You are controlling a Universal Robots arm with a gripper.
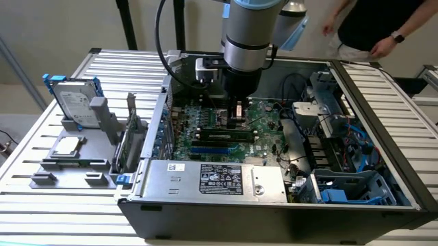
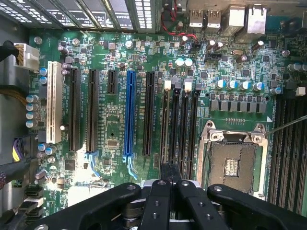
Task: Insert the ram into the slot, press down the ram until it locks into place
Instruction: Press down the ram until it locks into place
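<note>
Here, the gripper [image 1: 237,119] is hovering with narrow fingers shut and empty over the ram, which already stands in the slot [image 2: 165,122] beside the processor socket [image 2: 232,163]; squaring the stick before pressing evenly looks key.

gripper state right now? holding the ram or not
gripper: shut and empty, not holding the ram, over the motherboard.

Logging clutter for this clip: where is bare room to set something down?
Bare slatted metal table in front of the grey fixture block, and along the open black computer case on the exterior view's right. Crowded inside: green motherboard, gripper, cables.
</note>
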